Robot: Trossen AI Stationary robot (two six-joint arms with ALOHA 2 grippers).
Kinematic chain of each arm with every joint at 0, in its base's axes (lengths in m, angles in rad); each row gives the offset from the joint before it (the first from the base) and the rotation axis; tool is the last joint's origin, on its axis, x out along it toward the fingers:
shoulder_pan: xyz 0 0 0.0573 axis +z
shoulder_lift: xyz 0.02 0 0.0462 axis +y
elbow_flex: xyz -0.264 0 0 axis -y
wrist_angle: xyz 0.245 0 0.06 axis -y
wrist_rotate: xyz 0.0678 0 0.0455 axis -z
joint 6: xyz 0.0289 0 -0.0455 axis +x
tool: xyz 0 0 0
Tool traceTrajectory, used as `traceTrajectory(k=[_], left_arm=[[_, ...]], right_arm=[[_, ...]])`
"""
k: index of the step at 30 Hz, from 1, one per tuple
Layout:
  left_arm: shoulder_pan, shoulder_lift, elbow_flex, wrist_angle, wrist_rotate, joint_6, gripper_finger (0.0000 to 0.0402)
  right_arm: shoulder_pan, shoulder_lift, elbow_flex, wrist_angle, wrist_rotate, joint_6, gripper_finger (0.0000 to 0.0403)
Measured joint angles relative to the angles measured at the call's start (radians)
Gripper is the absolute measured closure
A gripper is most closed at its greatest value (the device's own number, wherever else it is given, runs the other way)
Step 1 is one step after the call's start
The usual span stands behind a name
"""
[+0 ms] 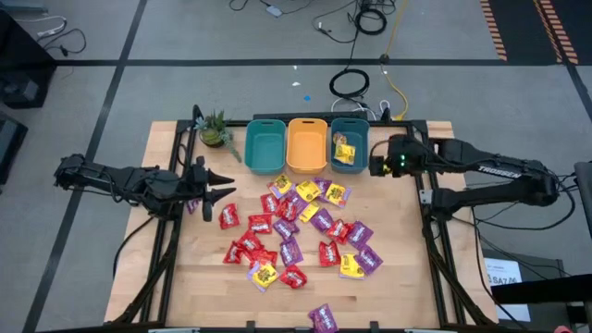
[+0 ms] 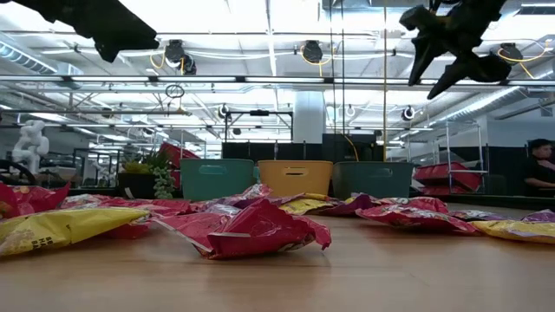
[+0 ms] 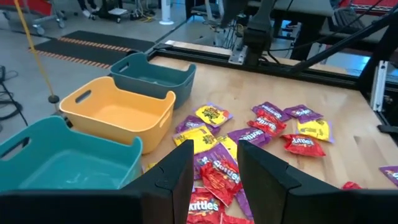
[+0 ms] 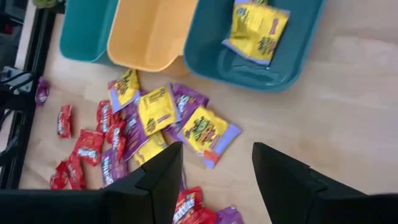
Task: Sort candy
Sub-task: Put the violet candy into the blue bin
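Both sets of jaws stand open and empty, since yellow packets (image 4: 256,26) already lie in the bin (image 4: 298,56) beyond the right jaws (image 4: 217,180), while the candy (image 1: 296,231) on the counter (image 1: 398,277) waits ahead of the left jaws (image 3: 214,180)

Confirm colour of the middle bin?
Orange-yellow; the middle bin sits between two teal bins. Shows best in the high view.

Grey floor (image 1: 111,55) (cables (image 1: 356,83) strewn), bright ceiling lights (image 2: 260,13).

A robotics lab: taped concrete floor (image 1: 111,46), loose cables (image 1: 356,55), overhead strip lighting (image 2: 260,22).
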Motion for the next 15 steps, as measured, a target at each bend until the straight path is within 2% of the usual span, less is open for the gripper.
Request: traceTrajectory(k=[4, 9, 12, 15], left_arm=[[0.0, 0.0, 0.0, -0.013, -0.021, 0.001, 0.0257], [0.0, 0.0, 0.0, -0.038, -0.043, 0.0, 0.0205], [0.0, 0.0, 0.0, -0.029, -0.042, 0.0, 0.0175], [0.0, 0.0, 0.0, -0.02, -0.013, 0.0, 0.0165]], right_arm=[[0.123, 0.02, 0.0, 0.0, 0.049, 0.099, 0.0218], [0.264, 0.076, 0.0, 0.001, 0.098, 0.198, 0.0218], [0.315, 0.119, 0.0, 0.0, 0.092, 0.216, 0.0218], [0.343, 0.162, 0.0, 0.0, 0.054, 0.198, 0.0218]])
